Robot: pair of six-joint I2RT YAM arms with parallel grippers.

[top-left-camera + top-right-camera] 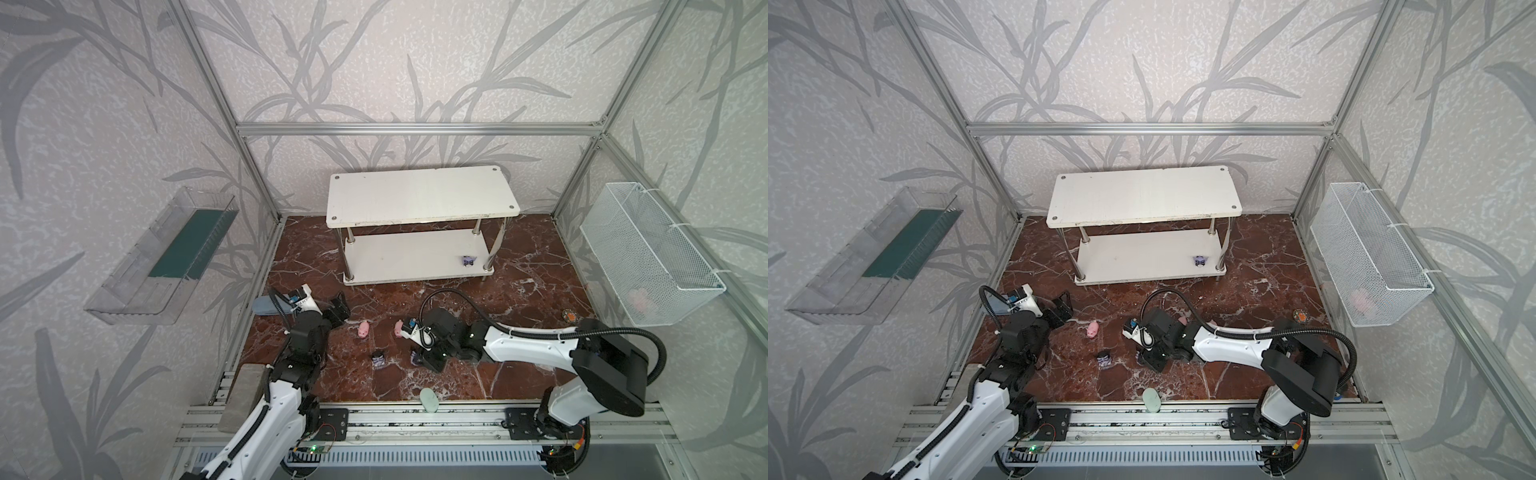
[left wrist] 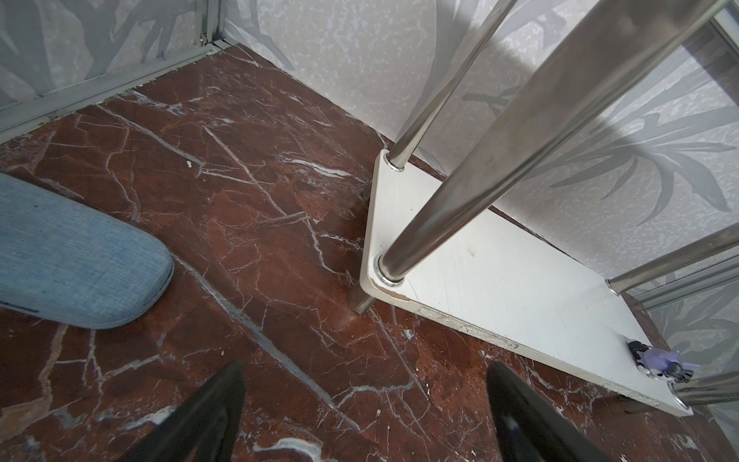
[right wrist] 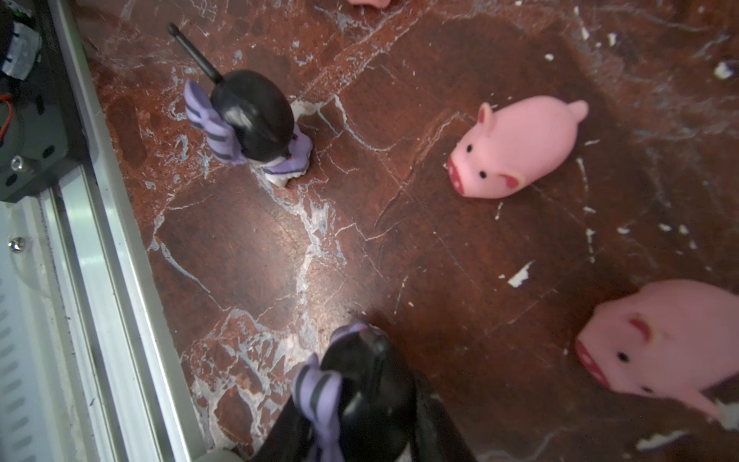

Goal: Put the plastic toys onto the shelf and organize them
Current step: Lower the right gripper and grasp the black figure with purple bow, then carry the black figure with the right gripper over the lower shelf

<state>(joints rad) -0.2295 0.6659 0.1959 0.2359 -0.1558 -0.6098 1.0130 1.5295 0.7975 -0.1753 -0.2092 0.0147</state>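
A dark purple-black big-headed plastic figurine, in front of the low two-tier white shelf, is clamped in the right gripper, its base cut off from view; a twin figurine stands on the shelf's lower tier, the left gripper gaping empty before the shelf's left end

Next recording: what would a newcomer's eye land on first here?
The white two-tier shelf at the back, almost bare, with one purple figurine at the right end of its lower board. Nearer the front, the right gripper has its jaws around a dark figurine on the red marble floor, a pink pig close by.
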